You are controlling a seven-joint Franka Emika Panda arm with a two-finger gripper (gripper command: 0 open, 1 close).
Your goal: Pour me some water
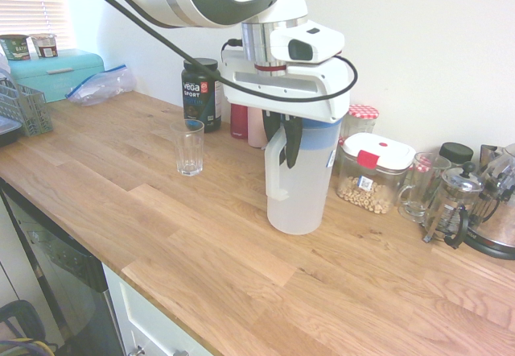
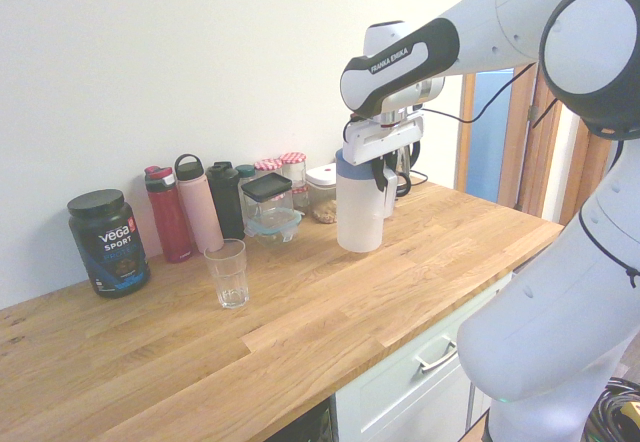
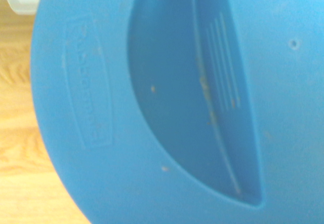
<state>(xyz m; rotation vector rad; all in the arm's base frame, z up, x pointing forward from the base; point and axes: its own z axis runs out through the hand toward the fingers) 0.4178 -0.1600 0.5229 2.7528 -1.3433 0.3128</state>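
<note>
Lettering showing on several things: black tub point(image 1: 201, 94) reading "vega SPORT", robot arm point(image 2: 400, 62) carrying "FRANKA EMIKA". Blue lid point(image 3: 96, 183) bearing an embossed brand name inside a raised frame, blurring too much in the wrist view for a sure reading. Clear food container point(image 1: 374, 175), holding ring-shaped cereal under a white lid with 1 red tab, wearing a small printed label, too small to read.

Gripper point(image 1: 281, 151) pointing down, its 2 black fingers closing in on the side handle point(image 1: 276, 180) of the frosted white jug point(image 1: 299, 199), clenching it near the top. Jug held upright just above the wooden countertop point(image 1: 185, 235), the water sitting inside; level not telling through the frosted wall. Drinking glass point(image 1: 189, 151) standing upright near the tub, well apart from the jug.
</note>
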